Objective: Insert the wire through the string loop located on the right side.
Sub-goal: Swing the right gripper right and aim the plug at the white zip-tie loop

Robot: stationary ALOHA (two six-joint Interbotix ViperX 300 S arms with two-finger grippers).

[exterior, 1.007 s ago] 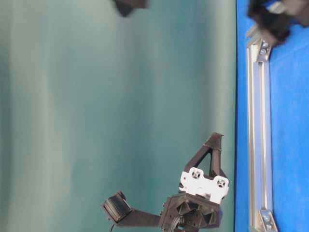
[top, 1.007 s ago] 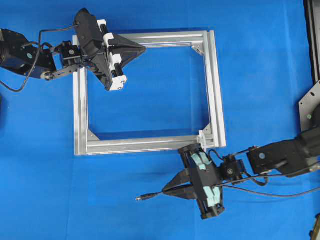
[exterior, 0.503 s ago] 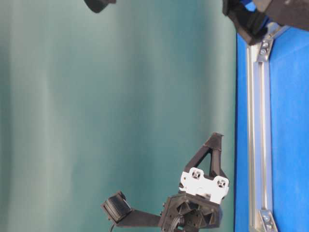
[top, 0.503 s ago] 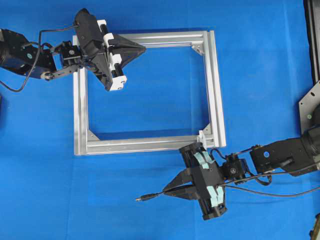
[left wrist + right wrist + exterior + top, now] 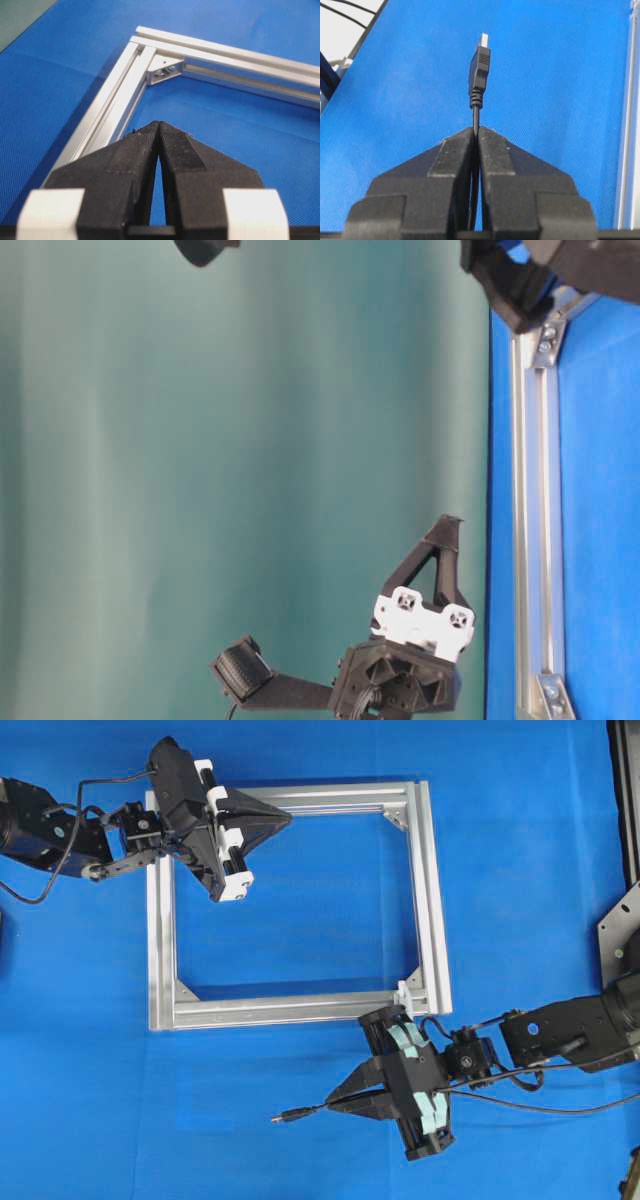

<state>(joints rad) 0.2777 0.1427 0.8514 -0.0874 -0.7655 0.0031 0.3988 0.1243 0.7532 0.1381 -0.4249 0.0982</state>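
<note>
— Right arm's claw (image 5: pixel 340 1101) has shifted a little since a second ago, rising slightly; nothing else on the table (image 5: pixel 520 840) has changed. It is clamped on the wire (image 5: pixel 500 1105) just behind the plug (image 5: pixel 284 1117), which sticks out toward the table's left edge.

— And the string loop (image 5: pixel 404 988)?

— It sits on its small white mount at the frame's near right corner, just beside the claw's body but apart from the plug. The plug points away from it.

— So how do we do it well?

— I'd judge the wrist must swing round so the plug faces the loop, then go in slowly and straight. The short free length helps: less droop.

— The left claw (image 5: pixel 287 816)?

— Pressed shut on nothing, hovering over the frame's far left corner.
</note>
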